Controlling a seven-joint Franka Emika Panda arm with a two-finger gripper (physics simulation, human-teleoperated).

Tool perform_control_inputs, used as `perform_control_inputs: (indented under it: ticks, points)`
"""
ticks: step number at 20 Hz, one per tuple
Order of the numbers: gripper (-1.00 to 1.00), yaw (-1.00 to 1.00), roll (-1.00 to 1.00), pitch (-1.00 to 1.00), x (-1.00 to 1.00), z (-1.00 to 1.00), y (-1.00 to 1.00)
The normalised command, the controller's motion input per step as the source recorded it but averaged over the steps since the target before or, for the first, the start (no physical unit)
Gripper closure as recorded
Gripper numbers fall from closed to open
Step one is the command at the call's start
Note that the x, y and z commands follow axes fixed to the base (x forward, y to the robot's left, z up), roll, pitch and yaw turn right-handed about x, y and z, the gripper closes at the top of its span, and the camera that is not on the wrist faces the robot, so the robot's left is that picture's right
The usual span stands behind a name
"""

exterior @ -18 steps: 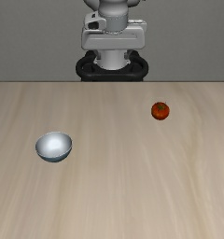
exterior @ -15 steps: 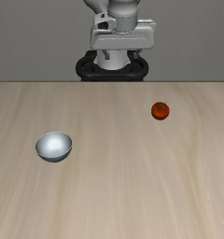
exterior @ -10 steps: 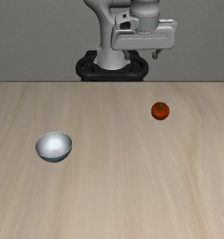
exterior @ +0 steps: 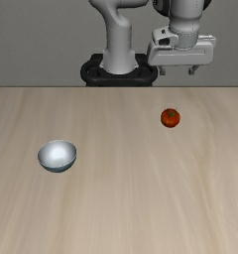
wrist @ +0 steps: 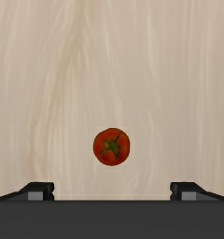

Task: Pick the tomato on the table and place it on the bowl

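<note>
- The tabletop [exterior: 121, 203] is pale wood grain, spreading under the jaws and well beyond them on every side
- The arm [exterior: 115, 38] carries the jaws high above the tabletop; against the earlier exterior pictures, where the hand sits over the robot's base, it has swung toward the exterior view's right and now stands over the tomato's patch of tabletop
- The bowl [exterior: 58, 156] rests far from the jaws, well off toward the exterior view's left and farther forward than the tomato; it has not shifted since the earlier pictures
- The tomato [exterior: 171, 118] sits on the tabletop almost straight beneath the jaws, well apart from them in height and touching neither; in the wrist view the tomato [wrist: 112, 147] lies midway between the two jaws and a little ahead of the line joining them, green stem end facing up
- The tomato is round, so no long axis sets the wrist angle; I judge the coming move turns on a near-vertical descent with only a small trim forward
- The tomato rests on the same spot as in the earlier pictures
- The jaws stand wide apart and grip nothing, the gap between them far broader than the tomato
</note>
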Motion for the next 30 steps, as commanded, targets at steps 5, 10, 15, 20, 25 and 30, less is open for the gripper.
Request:
perform_control_inputs:
  ticks: [5, 10, 15, 20, 25, 30]
  points:
    - [-1.0, 0.0, 0.0, 0.0, 0.0, -1.0, 0.0]
    - [-1.0, 0.0, 0.0, 0.0, 0.0, -1.0, 0.0]
    - [-1.0, 0.0, 0.0, 0.0, 0.0, -1.0, 0.0]
    - [1.0, 0.0, 0.0, 0.0, 0.0, -0.2, 0.0]
    - [1.0, 0.0, 0.0, 0.0, 0.0, 0.0, 0.0]
    - [1.0, 0.0, 0.0, 0.0, 0.0, 0.4, 0.0]
